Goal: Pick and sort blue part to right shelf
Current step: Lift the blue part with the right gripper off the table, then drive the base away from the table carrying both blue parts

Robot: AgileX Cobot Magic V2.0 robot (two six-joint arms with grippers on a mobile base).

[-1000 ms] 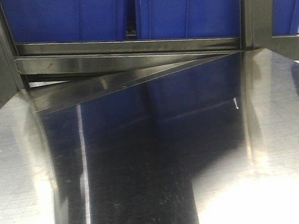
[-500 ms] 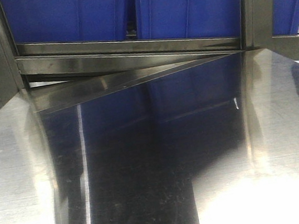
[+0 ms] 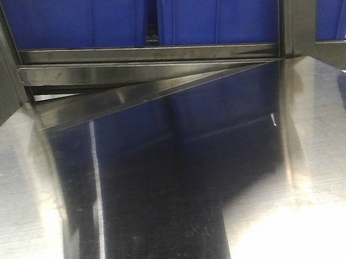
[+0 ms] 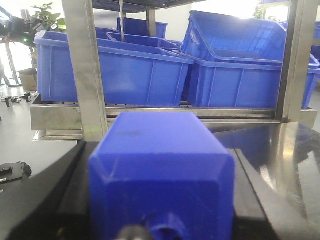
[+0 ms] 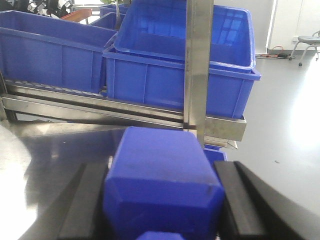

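In the left wrist view my left gripper (image 4: 160, 150) is shut on a blue block (image 4: 161, 180), with black fingers (image 4: 70, 195) against both its sides. In the right wrist view my right gripper (image 5: 160, 167) is shut on a second blue block (image 5: 160, 185) between black fingers (image 5: 240, 200). The steel-framed shelf (image 3: 149, 58) with large blue bins (image 3: 219, 5) stands at the table's far edge. It also shows in the left wrist view (image 4: 150, 117) and the right wrist view (image 5: 125, 114). Neither gripper shows in the front view.
A shiny steel table (image 3: 171, 201) reaches to the shelf's lower rail. Upright steel posts (image 3: 300, 0) (image 4: 85, 70) (image 5: 199, 65) stand in front of the bins. Grey floor (image 5: 290, 125) lies to the right of the shelf, with a stool (image 5: 307, 42) far off.
A small dark shape has appeared at the far left edge of the front view. The table and shelf have not moved.
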